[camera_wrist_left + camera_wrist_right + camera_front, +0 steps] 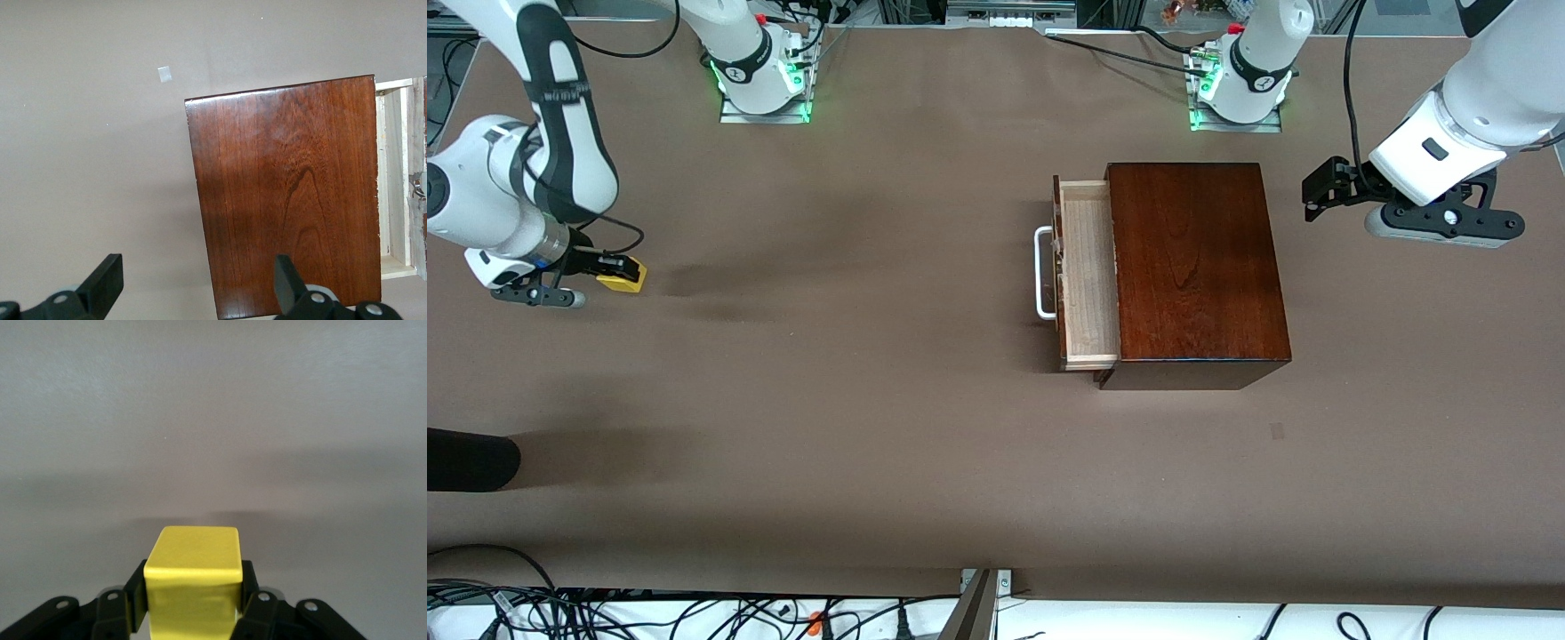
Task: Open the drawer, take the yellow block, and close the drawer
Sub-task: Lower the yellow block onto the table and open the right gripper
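The dark reddish-brown wooden box (1196, 267) stands toward the left arm's end of the table. Its drawer (1089, 276) is pulled partly out, showing a pale bare-wood interior and the white handle (1042, 271). My right gripper (618, 269) is shut on the yellow block (626, 277) in the air above the table at the right arm's end, well away from the box. In the right wrist view the yellow block (193, 567) sits between the fingers (137, 597). My left gripper (1316, 194) is open and empty, in the air beside the box. The left wrist view shows the box top (287, 193) and the drawer interior (393, 180).
A black object (467, 460) juts in at the table edge at the right arm's end, nearer the front camera. A small tape mark (1278, 431) lies on the brown table cover (871, 356) nearer the camera than the box. Cables (605, 613) run along the front edge.
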`<action>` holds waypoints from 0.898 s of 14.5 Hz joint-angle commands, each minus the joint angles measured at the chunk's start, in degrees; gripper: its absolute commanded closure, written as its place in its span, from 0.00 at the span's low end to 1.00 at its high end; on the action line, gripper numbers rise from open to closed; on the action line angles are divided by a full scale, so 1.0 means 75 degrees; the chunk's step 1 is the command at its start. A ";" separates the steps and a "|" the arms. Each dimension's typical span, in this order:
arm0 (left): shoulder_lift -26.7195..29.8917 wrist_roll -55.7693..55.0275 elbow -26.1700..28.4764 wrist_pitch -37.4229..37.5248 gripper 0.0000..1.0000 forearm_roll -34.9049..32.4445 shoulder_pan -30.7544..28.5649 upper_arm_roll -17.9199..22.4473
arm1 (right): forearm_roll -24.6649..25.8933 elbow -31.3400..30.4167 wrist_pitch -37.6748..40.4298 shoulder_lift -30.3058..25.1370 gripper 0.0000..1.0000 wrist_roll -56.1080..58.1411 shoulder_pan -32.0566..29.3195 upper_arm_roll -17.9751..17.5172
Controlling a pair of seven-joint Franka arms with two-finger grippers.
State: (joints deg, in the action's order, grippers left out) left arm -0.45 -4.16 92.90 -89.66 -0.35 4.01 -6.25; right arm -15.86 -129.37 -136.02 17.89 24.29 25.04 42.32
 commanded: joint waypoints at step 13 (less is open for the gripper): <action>-0.0186 -0.0066 -0.0457 0.0108 0.00 -0.0094 0.0297 0.0012 | -0.2221 0.0105 -0.0111 0.1317 1.00 0.2680 -0.0245 0.0088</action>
State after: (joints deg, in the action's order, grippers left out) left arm -0.71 -4.20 91.85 -89.69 -0.36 6.08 -6.05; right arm -31.34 -128.81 -137.98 26.49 43.11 23.45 42.52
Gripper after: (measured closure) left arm 0.000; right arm 0.445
